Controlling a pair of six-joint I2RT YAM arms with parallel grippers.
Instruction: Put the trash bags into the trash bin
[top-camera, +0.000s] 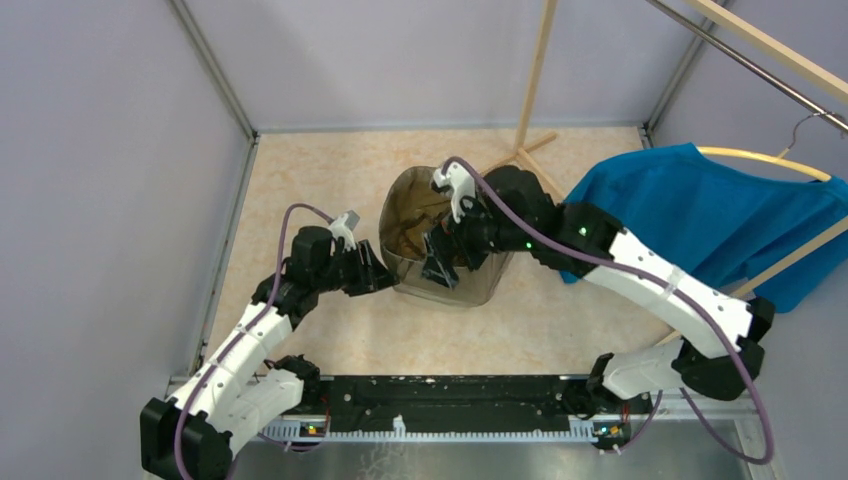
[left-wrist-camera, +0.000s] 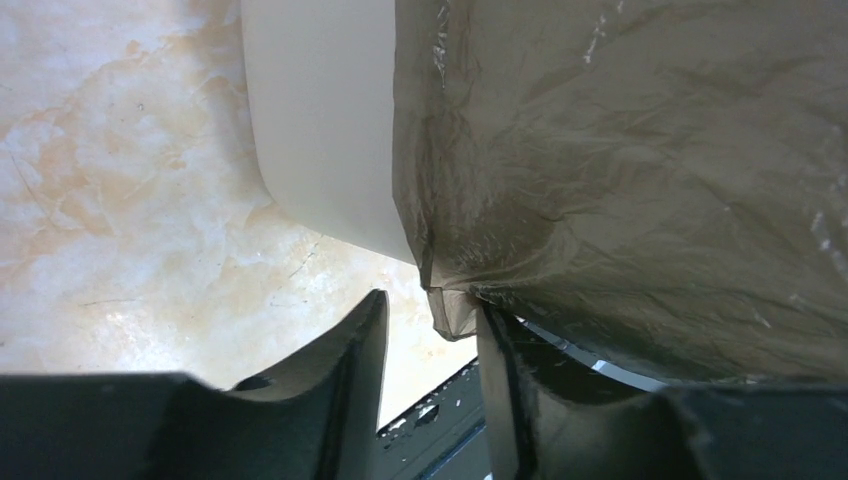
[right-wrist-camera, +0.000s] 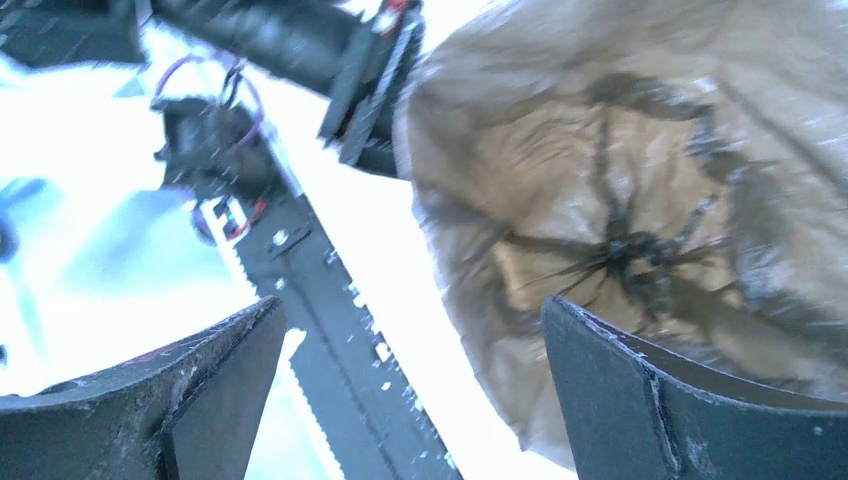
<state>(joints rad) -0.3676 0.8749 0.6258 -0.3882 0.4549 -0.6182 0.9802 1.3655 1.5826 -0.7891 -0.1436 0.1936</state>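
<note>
**One bag, one bin, two open grippers**

One cream marbled table (top-camera: 300, 180) carries everything. One wooden rack (top-camera: 535, 90) stands at the far right, and one blue garment (top-camera: 690, 210) hangs from one hanger (top-camera: 762, 155) beside it, well apart from the task's things.

There is one trash bin (left-wrist-camera: 320, 120), standing upright at the middle of the table. Its long axis is vertical and its mouth faces up toward the top camera. There is one trash bag (top-camera: 412, 200), already set in the bin. Its mouth also points up, and its edge is folded out over the rim and down the outer wall. The right wrist view looks down inside it, where the gathered star-shaped bottom seam lies low in the bin. On the left side the bag covers only part of the wall, leaving bare cream plastic next to it.

Two arms reach in, one from each side. The right gripper (top-camera: 440, 268) hangs over the near part of the bin's mouth with its fingers spread wide and holding nothing. The left gripper (left-wrist-camera: 430, 305) sits just beside the bin's left wall, its fingers parted. A loose corner of the bag's edge hangs between the tips, close to one finger (left-wrist-camera: 505, 390) but not pinched.
</note>
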